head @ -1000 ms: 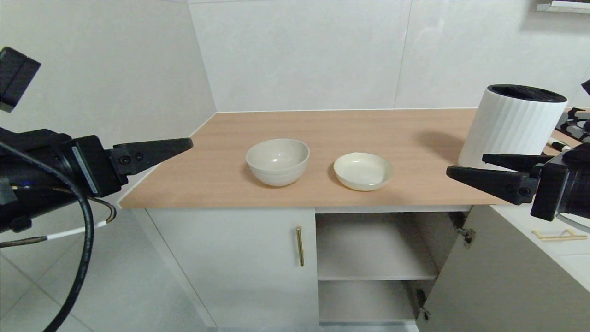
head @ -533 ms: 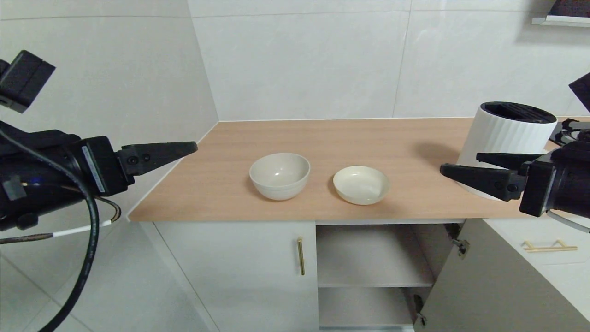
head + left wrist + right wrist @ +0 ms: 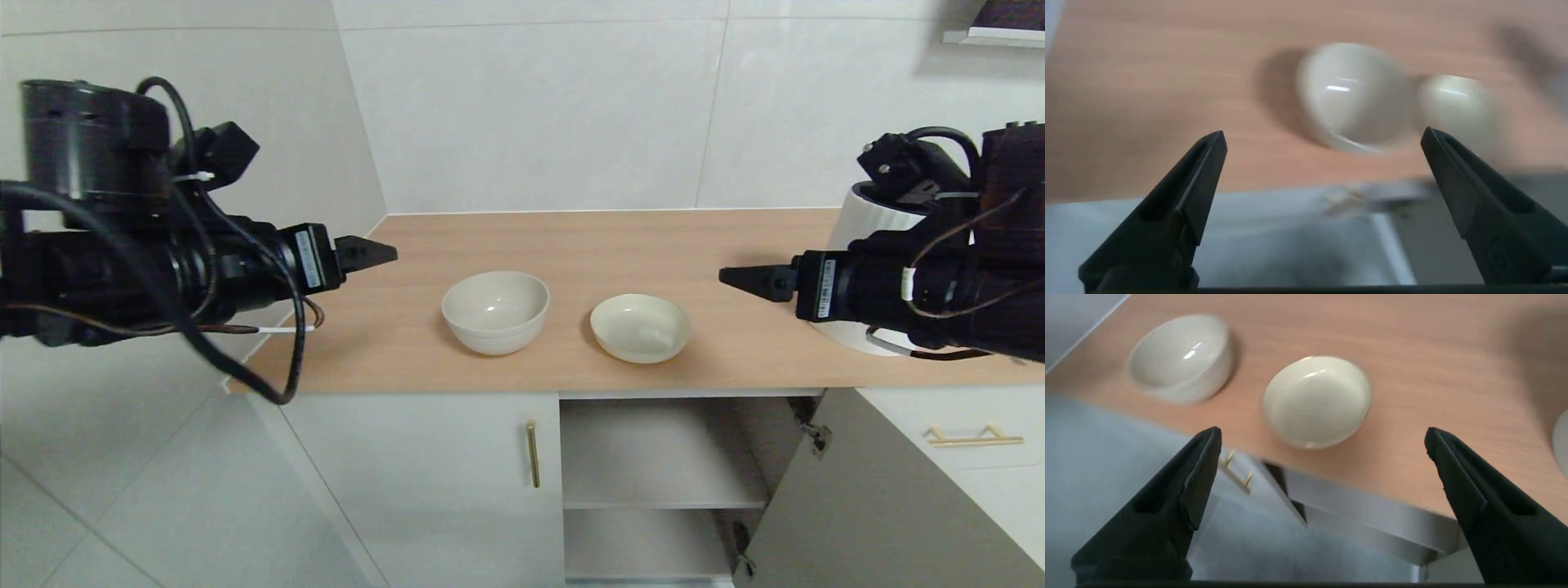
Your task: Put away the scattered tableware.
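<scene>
So, head view first: both arms have swung slightly down and inward over the last half second. The left gripper now points in over the countertop toward the deep bowl. The right gripper has moved in front of the white ribbed canister and points at the shallow bowl. Neither bowl has budged. They sit near each other on the counter, right above the open cabinet.

Left wrist view: the fingers are spread wide with nothing between them. The deep bowl sits in the gap but well ahead of it, with the shallow bowl just beside it.

Right wrist view: same deal, jaws wide and empty, and the shallow bowl is framed between them.

My read is that each arm is lining up on its own bowl. No grasp has started yet, so the putting-away is basically all still to do.
</scene>
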{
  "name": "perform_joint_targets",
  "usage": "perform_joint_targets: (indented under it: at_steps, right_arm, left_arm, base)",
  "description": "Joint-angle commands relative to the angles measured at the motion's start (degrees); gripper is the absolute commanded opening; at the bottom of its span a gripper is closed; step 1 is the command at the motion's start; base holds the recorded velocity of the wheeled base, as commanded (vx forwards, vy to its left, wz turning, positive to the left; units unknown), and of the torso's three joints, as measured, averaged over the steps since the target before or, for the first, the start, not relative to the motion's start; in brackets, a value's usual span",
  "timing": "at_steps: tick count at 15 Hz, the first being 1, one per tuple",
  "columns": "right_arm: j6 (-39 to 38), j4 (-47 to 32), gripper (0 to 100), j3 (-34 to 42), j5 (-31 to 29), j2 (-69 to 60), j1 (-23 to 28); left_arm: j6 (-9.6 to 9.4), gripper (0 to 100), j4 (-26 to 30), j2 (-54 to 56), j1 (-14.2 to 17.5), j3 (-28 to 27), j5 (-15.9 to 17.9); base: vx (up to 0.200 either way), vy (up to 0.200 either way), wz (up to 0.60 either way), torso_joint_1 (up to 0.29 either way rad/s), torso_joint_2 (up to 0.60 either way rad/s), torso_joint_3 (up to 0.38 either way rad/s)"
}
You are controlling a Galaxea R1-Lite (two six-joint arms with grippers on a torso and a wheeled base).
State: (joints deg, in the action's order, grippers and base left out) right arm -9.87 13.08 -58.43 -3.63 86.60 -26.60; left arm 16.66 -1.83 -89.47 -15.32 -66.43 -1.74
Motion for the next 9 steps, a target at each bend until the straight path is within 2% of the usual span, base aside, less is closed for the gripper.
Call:
perform_joint_targets:
  at_steps: [1, 3, 6, 9]
  right_arm:
    - [-0.8, 0.4, 100, -0.1, -1.3, 4.4, 0.0]
    - [-0.8, 0.4, 100, 0.3, -2.1, 3.4, 0.0]
    - [-0.7, 0.5, 100, 1.2, -2.0, 2.6, -0.2]
    - [-0.7, 0.5, 100, 1.6, -2.0, 2.8, -0.2]
  left_arm:
    - [0.56, 100, -2.5, -12.1, -0.8, -3.9, -6.3]
    - [3.11, 100, -9.2, -16.7, -3.0, -3.8, -8.1]
    - [3.37, 100, -15.6, -22.9, -5.4, -4.6, -13.3]
    - [3.46, 100, -15.8, -25.5, -5.7, -5.4, -14.0]
  base:
    - [0.0, 0.0, 0.0, 0.0, 0.0, 0.0]
    - [0.0, 0.0, 0.0, 0.0, 0.0, 0.0]
    - [0.0, 0.0, 0.0, 0.0, 0.0, 0.0]
    - [0.0, 0.0, 0.0, 0.0, 0.0, 0.0]
